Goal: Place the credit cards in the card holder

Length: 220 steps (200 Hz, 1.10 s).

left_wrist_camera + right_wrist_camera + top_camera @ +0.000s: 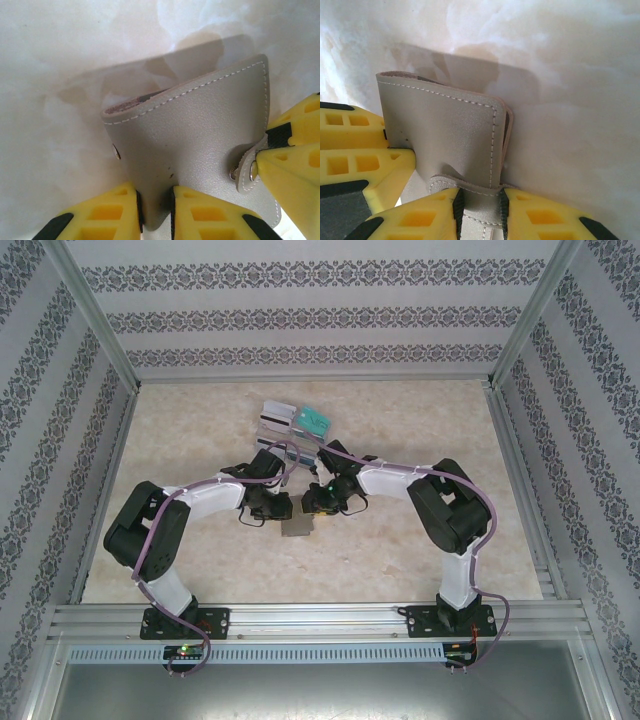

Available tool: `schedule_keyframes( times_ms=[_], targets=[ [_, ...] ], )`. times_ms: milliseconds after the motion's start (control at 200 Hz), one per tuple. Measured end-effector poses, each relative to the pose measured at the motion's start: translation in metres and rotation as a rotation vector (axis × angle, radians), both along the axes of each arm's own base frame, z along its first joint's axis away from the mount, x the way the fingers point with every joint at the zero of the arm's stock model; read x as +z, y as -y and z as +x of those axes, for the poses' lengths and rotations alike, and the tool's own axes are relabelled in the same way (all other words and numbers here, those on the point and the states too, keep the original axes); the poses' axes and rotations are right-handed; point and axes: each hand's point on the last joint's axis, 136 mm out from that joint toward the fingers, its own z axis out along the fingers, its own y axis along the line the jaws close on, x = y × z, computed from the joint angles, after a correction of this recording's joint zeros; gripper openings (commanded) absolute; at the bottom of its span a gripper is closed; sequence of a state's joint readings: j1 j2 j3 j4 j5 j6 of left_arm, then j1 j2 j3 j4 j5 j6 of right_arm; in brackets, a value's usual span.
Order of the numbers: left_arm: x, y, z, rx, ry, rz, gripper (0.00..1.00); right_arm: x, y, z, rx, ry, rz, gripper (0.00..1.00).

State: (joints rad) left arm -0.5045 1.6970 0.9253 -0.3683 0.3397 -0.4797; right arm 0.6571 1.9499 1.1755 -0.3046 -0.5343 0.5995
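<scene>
Grey card holder (200,135) | left gripper (156,205) pinching edge | right gripper (479,205) seemingly clamping it

Black-white arms (210,500) (yellow fingers (105,216), lilac cables (163,518))

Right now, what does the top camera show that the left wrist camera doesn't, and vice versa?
Top camera adds: the cards lying at the far middle of the table, some white-grey, one teal, apart from the wallet. Left wrist camera adds: the wallet's white stitching, its snap strap, and the left hand pinching one edge. Shared: the grey wallet, gripped by the left hand and right hand.
</scene>
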Motion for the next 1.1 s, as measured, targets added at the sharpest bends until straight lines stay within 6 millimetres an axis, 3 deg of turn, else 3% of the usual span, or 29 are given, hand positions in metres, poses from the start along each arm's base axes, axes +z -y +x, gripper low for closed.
schedule_keyframes(
  times_ms=[794, 1099],
  targets=[
    [0.0006, -0.0012, -0.0004, -0.001, 0.014, 0.014, 0.18, 0.0016, -0.0028, -0.0001, -0.033, -0.032, 0.047, 0.29],
    [0.0009, -0.0015, -0.0008, -0.001, 0.026, 0.008, 0.16, 0.0040, -0.0008, 0.0003, -0.040, -0.035, 0.064, 0.14]
  ],
)
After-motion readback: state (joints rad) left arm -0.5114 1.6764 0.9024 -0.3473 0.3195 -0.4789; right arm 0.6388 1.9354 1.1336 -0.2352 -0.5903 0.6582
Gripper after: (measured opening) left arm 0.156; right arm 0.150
